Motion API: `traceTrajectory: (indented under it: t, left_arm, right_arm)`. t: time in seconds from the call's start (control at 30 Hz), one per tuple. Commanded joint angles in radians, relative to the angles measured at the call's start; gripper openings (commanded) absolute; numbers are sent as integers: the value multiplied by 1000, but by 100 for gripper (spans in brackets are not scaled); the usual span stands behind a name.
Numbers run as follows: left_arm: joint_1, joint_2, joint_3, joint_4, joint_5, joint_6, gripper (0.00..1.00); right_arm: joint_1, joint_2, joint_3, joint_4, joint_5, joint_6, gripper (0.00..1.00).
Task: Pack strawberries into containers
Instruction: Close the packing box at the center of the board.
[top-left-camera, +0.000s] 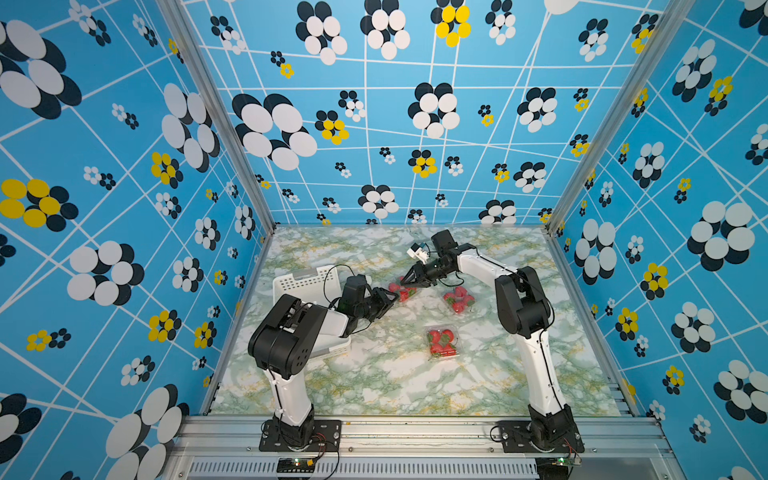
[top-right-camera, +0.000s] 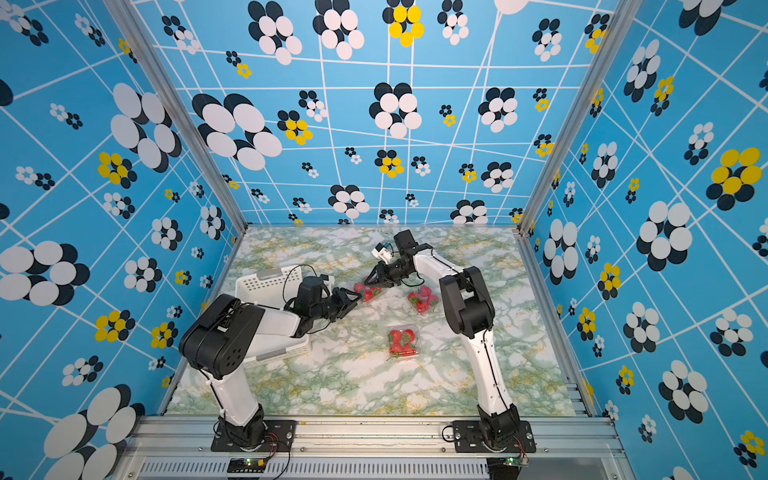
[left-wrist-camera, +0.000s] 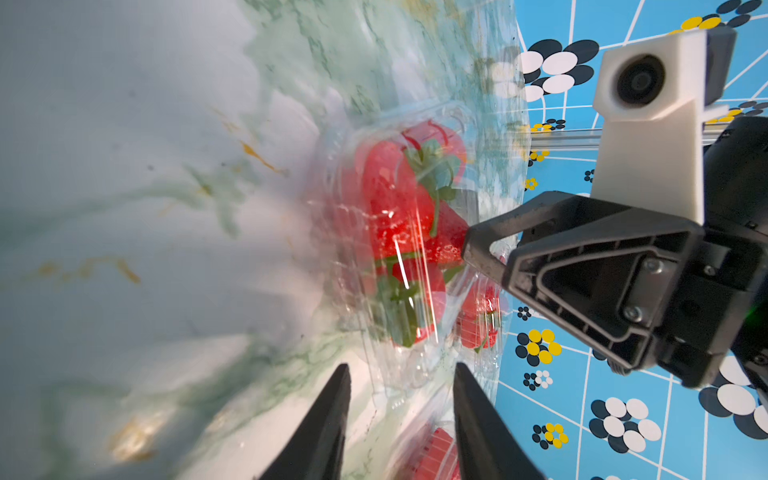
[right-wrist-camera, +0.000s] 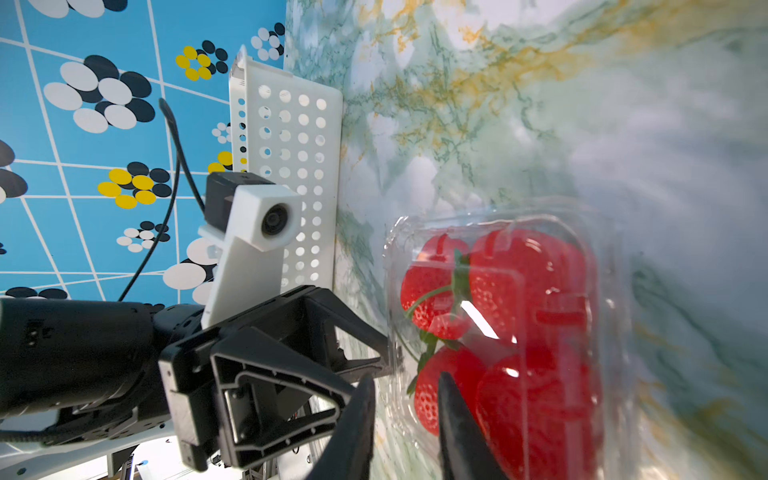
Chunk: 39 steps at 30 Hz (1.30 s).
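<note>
Pinching rim of clamshell (right-wrist-camera: 519, 332) near white basket (right-wrist-camera: 291, 124), my right gripper (left-wrist-camera: 478, 255) nearly shut | left gripper (right-wrist-camera: 382, 359) slightly parted at rim, grip unclear | strawberries (right-wrist-camera: 428, 286) inside | seems light, flimsy, slippery: hold rims only

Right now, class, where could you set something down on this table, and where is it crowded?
Free: the front strip of marble tabletop, between arm bases and front punnet; also the back, beyond the white perforated basket. Crowded: the middle, where left gripper and right gripper meet at the left punnet, right punnet beside.
</note>
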<state>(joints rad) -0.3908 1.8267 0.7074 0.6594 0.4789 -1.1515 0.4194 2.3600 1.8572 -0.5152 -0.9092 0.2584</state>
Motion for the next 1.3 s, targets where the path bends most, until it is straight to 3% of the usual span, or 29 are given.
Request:
traceTrajectory:
  t: [0.0, 0.6, 1.1, 1.27]
  left_arm:
    - [-13, -5, -10, 7, -9, 19, 42]
    - [-36, 82, 15, 74, -19, 4, 42]
    - [-35, 106, 10, 108, -18, -2, 23]
    - [-35, 109, 7, 117, -14, -8, 22]
  right_arm:
    - [1, -38, -18, 1, 13, -18, 28]
    - [8, -35, -22, -13, 3, -33, 26]
    - [11, -34, -25, -28, 8, -45, 25]
    - [11, -33, -21, -29, 10, -44, 25]
